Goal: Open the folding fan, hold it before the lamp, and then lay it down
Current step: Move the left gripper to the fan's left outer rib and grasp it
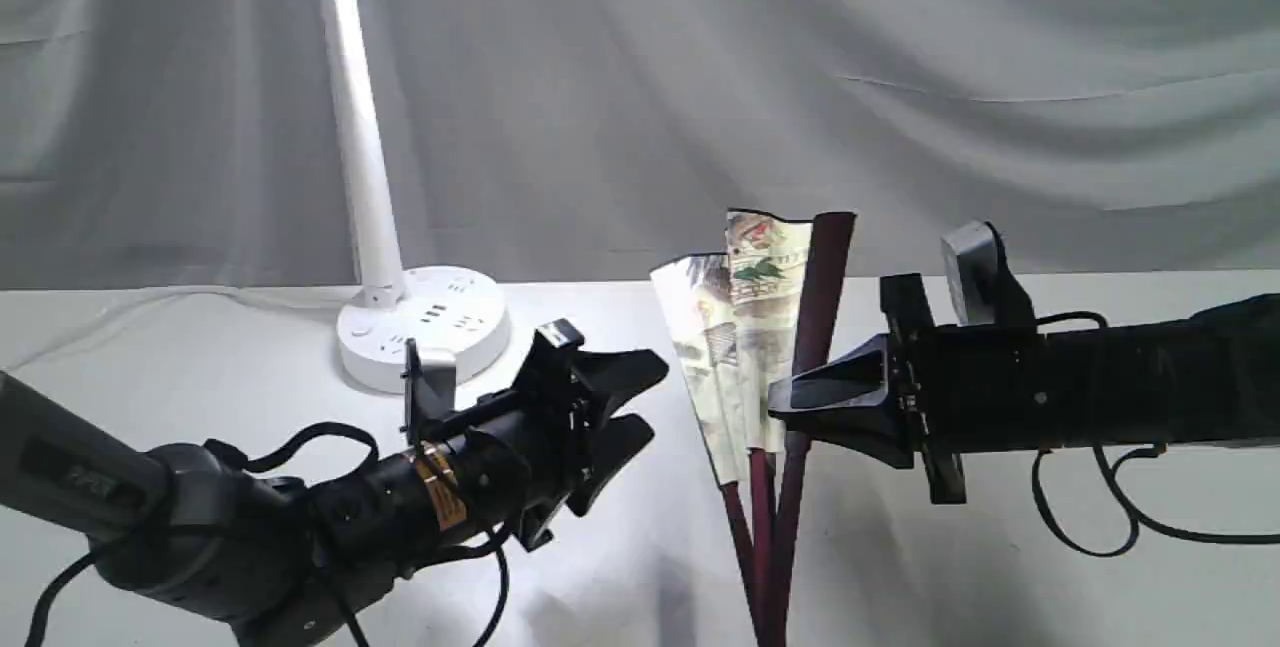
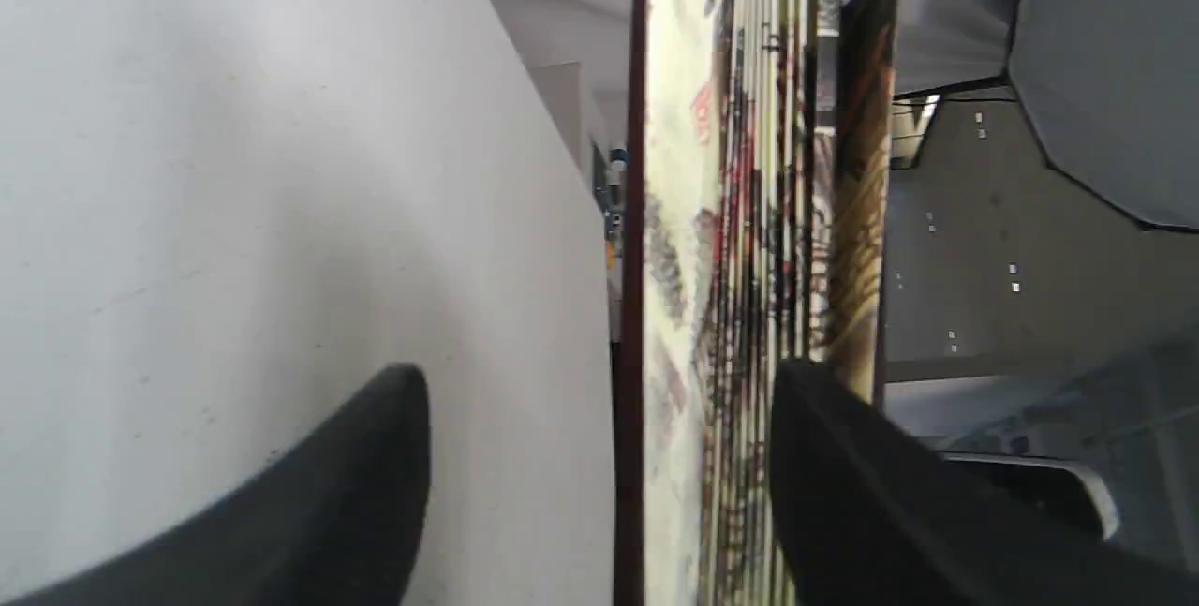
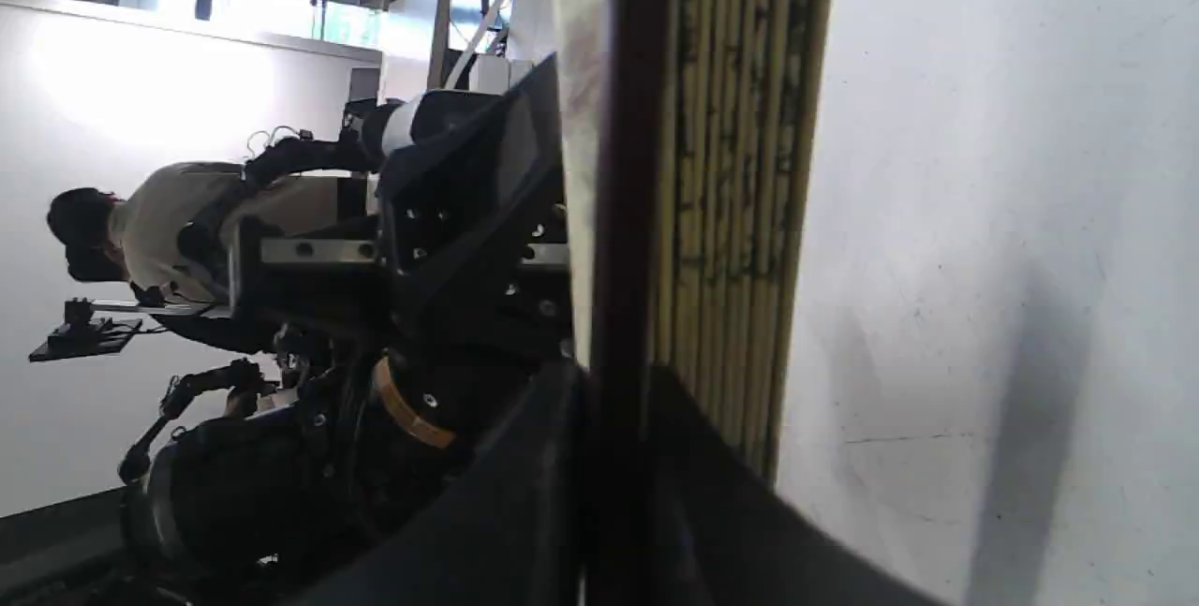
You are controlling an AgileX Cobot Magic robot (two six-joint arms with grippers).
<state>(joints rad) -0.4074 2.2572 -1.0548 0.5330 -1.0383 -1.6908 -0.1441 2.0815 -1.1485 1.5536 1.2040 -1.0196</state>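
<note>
No legible text anywhere; yellow label [image 1: 446, 487] on left arm [image 1: 250, 537] too blurred to read.

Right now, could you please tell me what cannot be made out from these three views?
1. Pleated cream paper folding fan with maroon wooden ribs: exterior view's bottom edge cuts off its pivot; folded pleats hide most of the painting.
2. White desk lamp: exterior view, the black left arm covers part of its round base; socket markings too small.
3. Right end effector: right wrist view, blurred, too close.
</note>
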